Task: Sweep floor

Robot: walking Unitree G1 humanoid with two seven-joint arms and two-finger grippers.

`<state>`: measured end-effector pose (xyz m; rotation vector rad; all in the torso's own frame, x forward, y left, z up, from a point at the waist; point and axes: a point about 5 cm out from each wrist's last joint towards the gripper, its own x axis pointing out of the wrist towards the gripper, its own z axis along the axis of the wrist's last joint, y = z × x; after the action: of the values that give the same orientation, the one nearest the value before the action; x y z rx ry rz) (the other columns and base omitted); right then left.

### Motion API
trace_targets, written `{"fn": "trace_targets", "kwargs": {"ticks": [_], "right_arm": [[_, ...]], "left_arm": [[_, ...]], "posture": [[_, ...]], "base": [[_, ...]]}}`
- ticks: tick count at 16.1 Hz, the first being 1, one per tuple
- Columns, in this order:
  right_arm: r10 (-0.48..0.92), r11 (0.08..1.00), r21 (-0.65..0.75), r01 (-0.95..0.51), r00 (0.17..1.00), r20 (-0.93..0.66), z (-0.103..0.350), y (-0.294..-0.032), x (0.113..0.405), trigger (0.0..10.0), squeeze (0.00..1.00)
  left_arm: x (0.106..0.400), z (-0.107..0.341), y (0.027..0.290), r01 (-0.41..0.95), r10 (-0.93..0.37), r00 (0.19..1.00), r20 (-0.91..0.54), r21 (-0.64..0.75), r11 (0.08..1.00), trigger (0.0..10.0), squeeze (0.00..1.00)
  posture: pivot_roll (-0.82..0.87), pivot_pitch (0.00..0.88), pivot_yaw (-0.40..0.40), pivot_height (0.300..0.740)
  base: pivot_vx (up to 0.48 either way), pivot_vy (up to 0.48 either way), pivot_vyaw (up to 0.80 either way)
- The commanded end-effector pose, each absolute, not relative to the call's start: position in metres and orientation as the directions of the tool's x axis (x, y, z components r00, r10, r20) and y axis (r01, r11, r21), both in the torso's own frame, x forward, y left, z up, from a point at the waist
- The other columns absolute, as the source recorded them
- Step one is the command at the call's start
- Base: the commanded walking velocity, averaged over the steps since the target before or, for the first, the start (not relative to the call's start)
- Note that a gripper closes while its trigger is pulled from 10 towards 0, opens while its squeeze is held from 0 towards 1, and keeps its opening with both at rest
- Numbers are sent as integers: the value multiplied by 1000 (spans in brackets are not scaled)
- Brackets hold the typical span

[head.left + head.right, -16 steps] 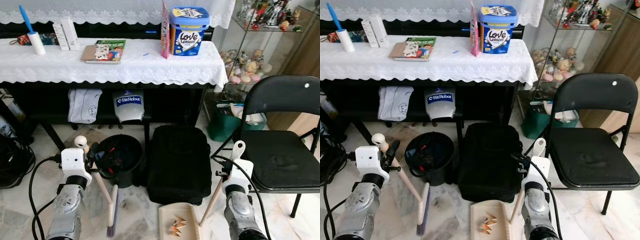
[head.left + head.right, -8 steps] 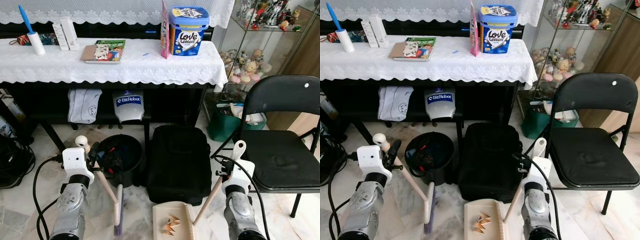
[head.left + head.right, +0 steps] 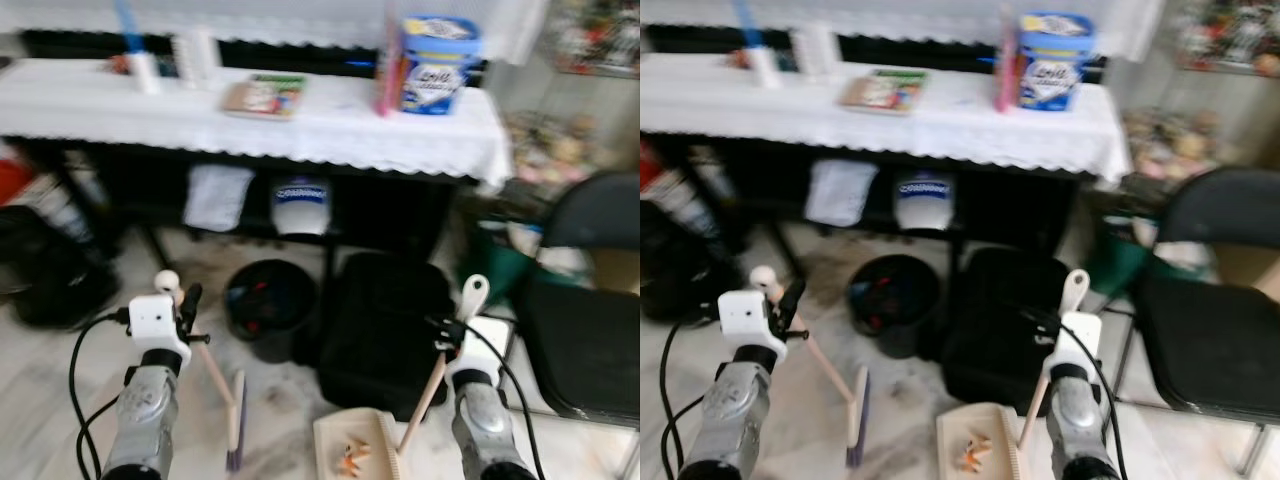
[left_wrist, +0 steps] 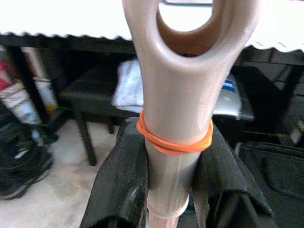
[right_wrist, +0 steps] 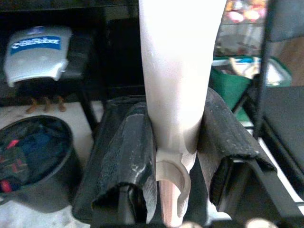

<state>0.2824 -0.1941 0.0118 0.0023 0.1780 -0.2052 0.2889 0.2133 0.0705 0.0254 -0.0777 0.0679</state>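
Note:
My left gripper (image 3: 186,306) is shut on the beige handle of a small brush (image 3: 213,372), whose bristle head (image 3: 235,425) rests on the floor. In the left wrist view the black fingers (image 4: 124,180) clamp that handle (image 4: 178,114), which has an orange rubber band around it. My right gripper (image 3: 452,338) is shut on the long handle (image 3: 430,385) of a beige dustpan (image 3: 340,440) held just off the floor, with orange scraps (image 3: 350,460) in it. The right wrist view has the fingers (image 5: 130,156) pressed to the pale handle (image 5: 175,85).
A black bin (image 3: 268,302) and a black bag (image 3: 385,325) stand ahead under a table with a white lace cloth (image 3: 250,125). A black folding chair (image 3: 590,335) is at the right. Dark cables and gear (image 3: 45,275) lie at the left. The picture is blurred.
The whole picture has slid to the right and blurred, so the camera has swung left. Both grippers keep their hold; brush and dustpan stay about where they were before me.

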Motion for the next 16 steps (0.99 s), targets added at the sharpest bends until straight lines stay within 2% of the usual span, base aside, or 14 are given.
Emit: {"fn": "trace_targets", "kwargs": {"ticks": [1, 16], "right_arm": [[-188, 982, -11, 188, 979, -80, 28, -192, 293, 10000, 0], [-170, 985, 8, 171, 983, -72, 31, -188, 296, 10000, 0]], "left_arm": [[292, 78, 217, -81, 76, 990, 120, 32, 996, 10000, 0], [294, 79, 218, -74, 66, 991, 117, 64, 995, 10000, 0]], "posture": [[-30, 0, -28, 740], [-15, 0, -24, 740]], "base": [[0, 0, 788], [0, 0, 788]]}}
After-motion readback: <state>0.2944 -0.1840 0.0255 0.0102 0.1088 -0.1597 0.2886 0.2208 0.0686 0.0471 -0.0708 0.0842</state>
